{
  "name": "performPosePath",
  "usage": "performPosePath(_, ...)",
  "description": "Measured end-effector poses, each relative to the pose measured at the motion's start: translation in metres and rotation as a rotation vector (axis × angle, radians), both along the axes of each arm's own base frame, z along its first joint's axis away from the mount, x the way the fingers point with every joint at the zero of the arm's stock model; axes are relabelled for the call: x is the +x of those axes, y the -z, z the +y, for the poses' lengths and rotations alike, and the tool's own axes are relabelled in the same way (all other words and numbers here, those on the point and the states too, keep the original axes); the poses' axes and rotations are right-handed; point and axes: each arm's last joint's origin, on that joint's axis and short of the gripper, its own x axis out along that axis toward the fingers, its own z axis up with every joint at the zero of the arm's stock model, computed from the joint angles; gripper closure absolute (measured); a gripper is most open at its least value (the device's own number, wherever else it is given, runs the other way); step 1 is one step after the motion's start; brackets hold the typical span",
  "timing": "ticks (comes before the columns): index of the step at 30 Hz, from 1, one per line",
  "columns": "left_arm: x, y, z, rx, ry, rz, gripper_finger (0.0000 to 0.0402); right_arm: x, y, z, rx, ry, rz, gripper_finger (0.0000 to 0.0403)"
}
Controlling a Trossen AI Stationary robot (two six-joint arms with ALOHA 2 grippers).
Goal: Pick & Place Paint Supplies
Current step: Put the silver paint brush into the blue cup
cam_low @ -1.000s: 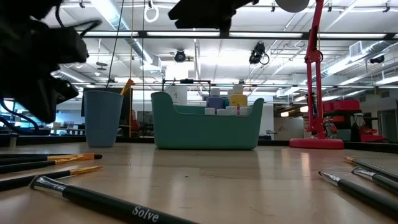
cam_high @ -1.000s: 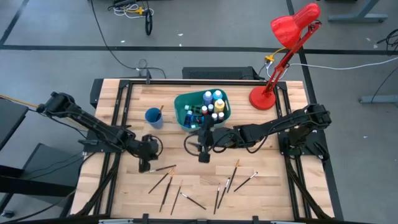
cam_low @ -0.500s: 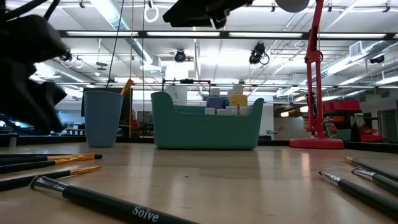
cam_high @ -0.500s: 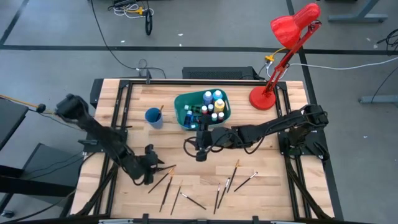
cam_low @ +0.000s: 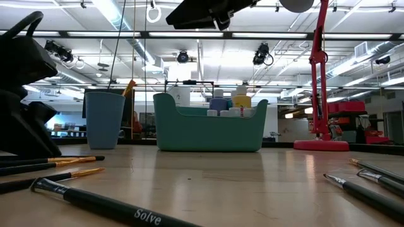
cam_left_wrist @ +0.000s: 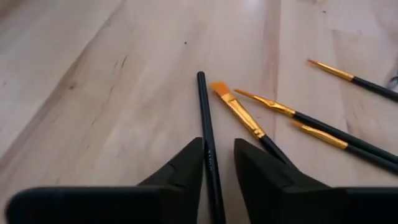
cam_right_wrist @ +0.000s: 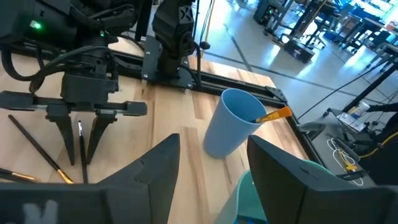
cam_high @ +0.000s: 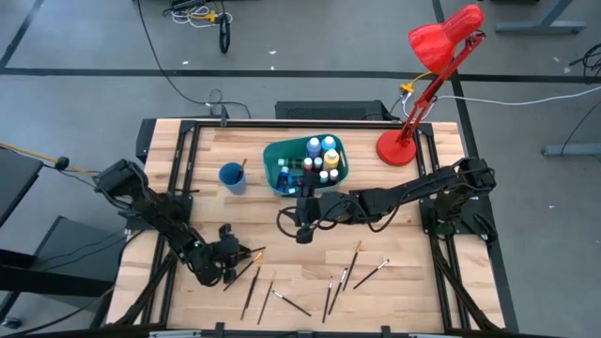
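Checking the left gripper (cam_high: 228, 261): position and state? (operator)

It is low over the near left part of the table (cam_high: 404, 282), above the leftmost brushes. Its two fingers (cam_left_wrist: 186, 171) stand slightly apart and straddle one dark-handled brush (cam_left_wrist: 204, 112), which lies flat on the wood. One finger is against the handle; a gap shows at the other, so the brush is not clamped. (technician)

Neighbouring items? (operator)

Four orange-tipped brushes (cam_left_wrist: 245, 118) lie just beside it, fanned out. More loose brushes (cam_high: 343, 272) are spread along the near edge, toward the right. (technician)

Right gripper (cam_high: 302, 228)? (operator)

It hangs above the table's middle, just in front of the teal bin (cam_high: 272, 155). Its fingers are about half open (nothing sits between them). (technician)

Location of the remaining supplies? (operator)

The paint bottles (cam_high: 321, 158) stand inside the teal bin. One orange-tipped brush (cam_right_wrist: 273, 115) leans in the blue cup (cam_high: 231, 176), just left of the bin. (technician)
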Motion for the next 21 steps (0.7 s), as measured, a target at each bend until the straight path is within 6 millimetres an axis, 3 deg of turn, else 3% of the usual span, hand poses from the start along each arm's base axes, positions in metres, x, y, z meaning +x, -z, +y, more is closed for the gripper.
performPosePath(6,-0.001,0.001,0.001,0.010,-0.010,0.000,0.0385,0.000,0.000,0.000,0.000,0.000,0.001,0.0211)
performPosePath(11,0.000,0.001,0.003,-0.009,-0.039,0.006,0.0373,-0.004,-0.003,0.004,-0.003,-0.011,0.013,0.0211)
performPosePath(15,0.004,0.001,0.007,-0.028,-0.057,0.000,0.0369,-0.016,-0.016,0.008,-0.009,-0.020,0.023,0.0211)
performPosePath(21,0.014,0.000,0.016,0.023,-0.132,-0.067,0.0369,-0.032,-0.035,0.007,-0.008,0.097,-0.005,0.0211)
